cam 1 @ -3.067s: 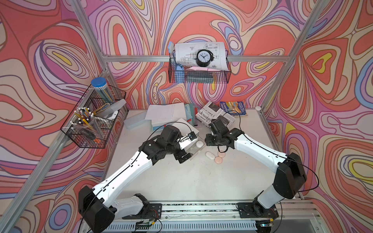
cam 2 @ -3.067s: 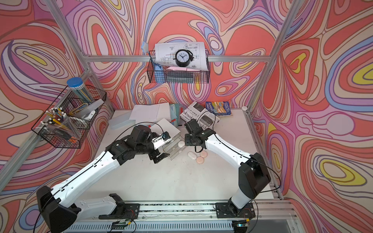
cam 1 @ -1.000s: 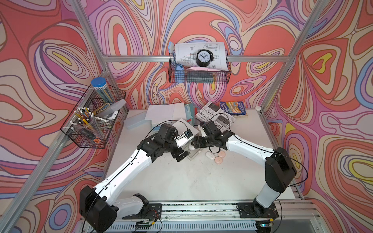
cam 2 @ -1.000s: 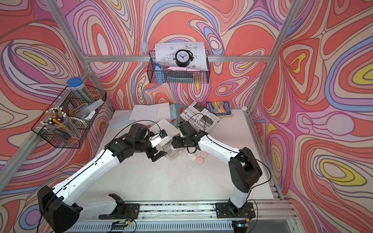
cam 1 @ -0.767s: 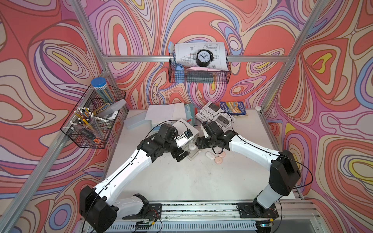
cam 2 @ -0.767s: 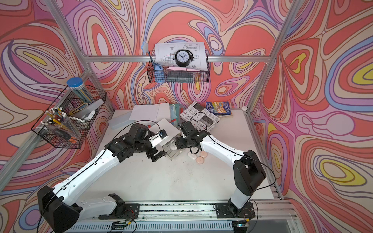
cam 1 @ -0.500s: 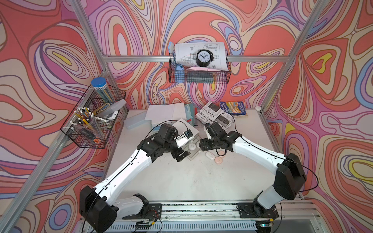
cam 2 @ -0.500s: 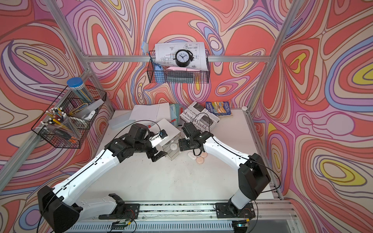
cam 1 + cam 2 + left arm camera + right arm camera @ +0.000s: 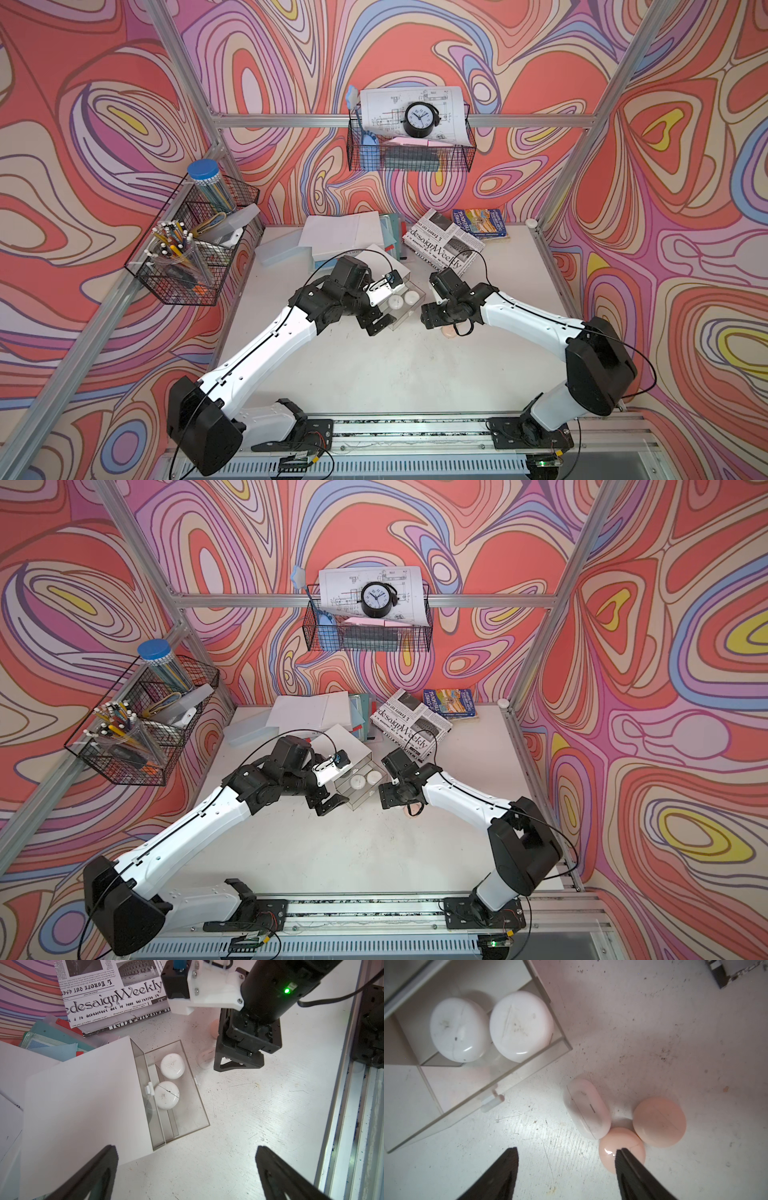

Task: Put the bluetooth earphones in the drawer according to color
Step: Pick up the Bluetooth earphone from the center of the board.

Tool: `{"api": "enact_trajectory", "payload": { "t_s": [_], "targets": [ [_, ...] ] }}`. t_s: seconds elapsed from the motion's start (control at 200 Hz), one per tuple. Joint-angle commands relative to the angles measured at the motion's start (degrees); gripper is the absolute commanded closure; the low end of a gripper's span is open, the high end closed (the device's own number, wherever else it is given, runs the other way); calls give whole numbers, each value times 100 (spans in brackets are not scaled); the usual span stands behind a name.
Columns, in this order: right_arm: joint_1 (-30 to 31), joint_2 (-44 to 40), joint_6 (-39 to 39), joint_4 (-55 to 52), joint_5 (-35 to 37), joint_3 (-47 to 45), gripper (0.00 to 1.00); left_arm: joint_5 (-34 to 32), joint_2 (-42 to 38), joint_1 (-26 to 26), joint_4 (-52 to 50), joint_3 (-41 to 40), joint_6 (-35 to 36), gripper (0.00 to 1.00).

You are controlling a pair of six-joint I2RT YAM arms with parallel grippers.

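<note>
Step in hand: judged to be the sorting of the white cases, with the third one next to be picked.
Open drawer (image 9: 202, 1109): clear, pulled out of the white drawer cabinet (image 9: 83, 1095); two white earphone cases (image 9: 458, 1029) (image 9: 521, 1026) lay side by side in it, touching.
Third white case (image 9: 586, 1108): out on the tabletop (image 9: 654, 1032), just beside the drawer's front, on its narrow side and leaning against a pink case.
Pink cases (image 9: 659, 1121) (image 9: 616, 1140): two, on the tabletop, touching each other.
Black cases: none in view.
Right fingers (image 9: 508, 1165): spread wide and empty, hanging over the tabletop near the three loose cases; one tip sat over the nearer pink case in the wrist view, contact not clear.
Left fingers (image 9: 104, 1163): released, holding nothing, poised near the cabinet's front corner.
Next move calls for: shifting the right fingers to straddle the white case alone, closing across its narrow sides without dragging the pink neighbour, then carrying it to the free room in the open drawer.
Caution: the smooth rounded shell would likely slip under an off-centre pinch.
</note>
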Motion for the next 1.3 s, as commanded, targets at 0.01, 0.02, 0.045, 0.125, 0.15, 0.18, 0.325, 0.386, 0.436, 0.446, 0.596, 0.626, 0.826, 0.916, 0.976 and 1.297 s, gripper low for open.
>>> {"api": "enact_trajectory", "payload": {
  "t_s": [0.01,0.02,0.045,0.125,0.15,0.18,0.325,0.386,0.436,0.446,0.596,0.626,0.826,0.916,0.976,1.297],
  "targets": [
    [-49,183,-107,222,-10,-190,25,-79,57,-50,-55,36,-18,2],
    [-52,203,-125,234,9,-199,25,-76,57,-50,-51,38,-17,1],
    [-60,238,-147,260,31,-209,26,-92,53,-50,-57,34,-13,1],
    [-91,327,-206,366,53,-252,26,-127,22,-59,-59,30,-5,1],
    [-100,338,-215,417,56,-267,26,-136,22,-59,-50,24,-3,2],
    [-111,352,-221,490,46,-283,26,-145,13,-58,-50,29,-7,1],
    [-173,489,-345,721,27,-308,26,-181,39,-59,-72,34,8,1],
    [-195,598,-408,732,36,-281,27,-190,39,-59,-85,35,7,1],
    [-214,680,-438,744,49,-265,27,-190,40,-59,-81,44,5,2],
    [-211,695,-446,748,59,-264,27,-190,40,-59,-82,45,2,1],
    [-232,910,-517,722,141,-150,28,-203,75,-59,-124,73,-11,1],
    [-229,940,-513,747,129,-149,28,-212,87,-59,-146,77,-13,2],
    [-236,1016,-504,647,126,-33,29,-239,146,-59,-163,100,-25,2],
    [-234,1016,-508,686,125,-52,29,-242,154,-59,-176,109,-25,1],
    [-235,1188,-495,690,88,-14,29,-251,145,-59,-169,104,-21,2],
    [-232,1333,-458,358,57,181,37,-174,29,-75,-148,105,-19,2]
  ]
}}
